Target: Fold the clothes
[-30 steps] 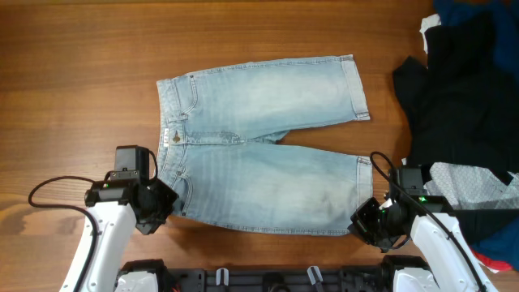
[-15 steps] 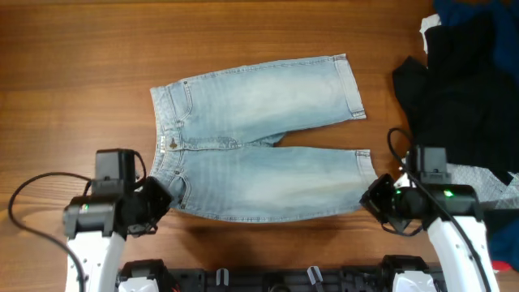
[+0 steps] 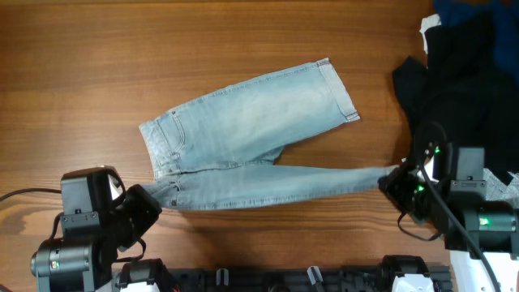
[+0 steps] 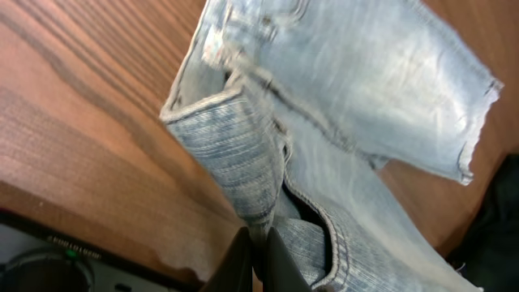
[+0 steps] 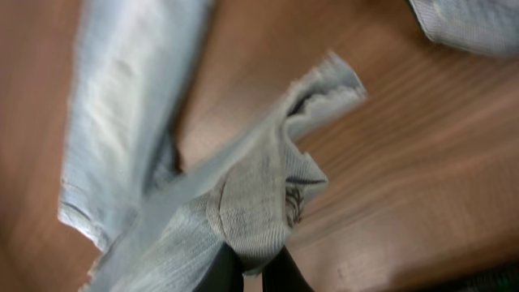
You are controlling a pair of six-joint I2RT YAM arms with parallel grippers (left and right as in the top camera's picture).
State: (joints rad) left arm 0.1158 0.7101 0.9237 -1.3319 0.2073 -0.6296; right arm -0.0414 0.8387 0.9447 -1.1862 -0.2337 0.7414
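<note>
The clothes are pale light-blue denim jeans [image 3: 251, 113] spread over the middle of the wooden table. The far leg lies flat, slanting up to the right. The near leg [image 3: 276, 185] is lifted and stretched into a narrow band between both arms. My left gripper [image 3: 154, 199] is shut on the waistband corner [image 4: 243, 174], which hangs bunched above the dark fingers [image 4: 280, 264]. My right gripper [image 3: 395, 180] is shut on the near leg's hem [image 5: 263, 207], the cloth folded over its fingers [image 5: 288, 272].
A heap of black cloth [image 3: 462, 89] with a dark blue piece [image 3: 466, 12] fills the right side, close to my right arm. A pale patterned cloth [image 3: 495, 182] lies below it. Bare wood [image 3: 81, 73] shows left of the jeans.
Both grippers have risen and drawn the near leg off the table, pulling it taut. The right gripper moved up and rightward; the jeans' body slid and rotated.
</note>
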